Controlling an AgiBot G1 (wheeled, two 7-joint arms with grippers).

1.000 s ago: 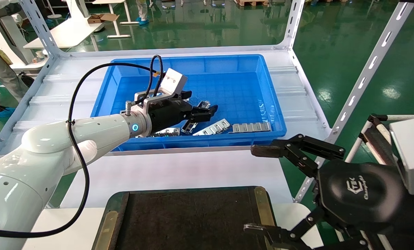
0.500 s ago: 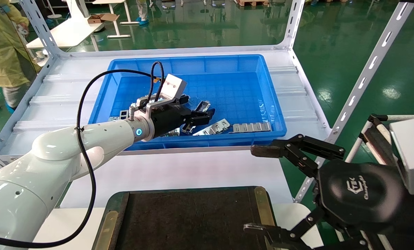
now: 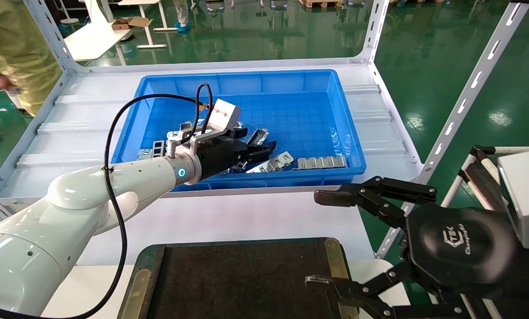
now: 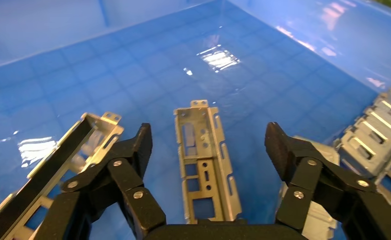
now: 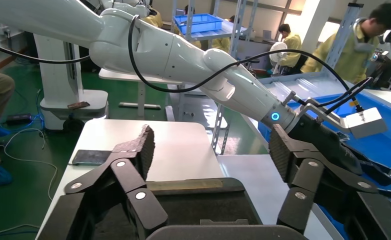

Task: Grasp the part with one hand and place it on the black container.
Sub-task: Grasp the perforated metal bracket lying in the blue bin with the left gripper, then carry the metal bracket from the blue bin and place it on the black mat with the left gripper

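Observation:
The part (image 4: 203, 160), a narrow grey metal strip with raised side edges and rectangular cutouts, lies flat on the floor of the blue bin. My left gripper (image 4: 208, 135) hangs open just above it, one finger on each side and neither touching. In the head view that gripper (image 3: 264, 153) sits low in the bin's near half, and the part shows between and beyond its fingers. The black container (image 3: 237, 279) lies at the table's near edge with brass edge strips. My right gripper (image 3: 319, 239) is parked open beside the container's right side, holding nothing.
The deep blue bin (image 3: 246, 82) stands on a white shelf with slotted uprights. It holds other pieces: a flat silver strip (image 3: 321, 162), a strip (image 3: 273, 161) by the left fingers, a dark channel piece (image 3: 257, 136) and a long channel (image 4: 58, 160).
My left gripper has sunk lower into the bin and drawn slightly toward its near wall, still open. The right gripper stayed where it was.

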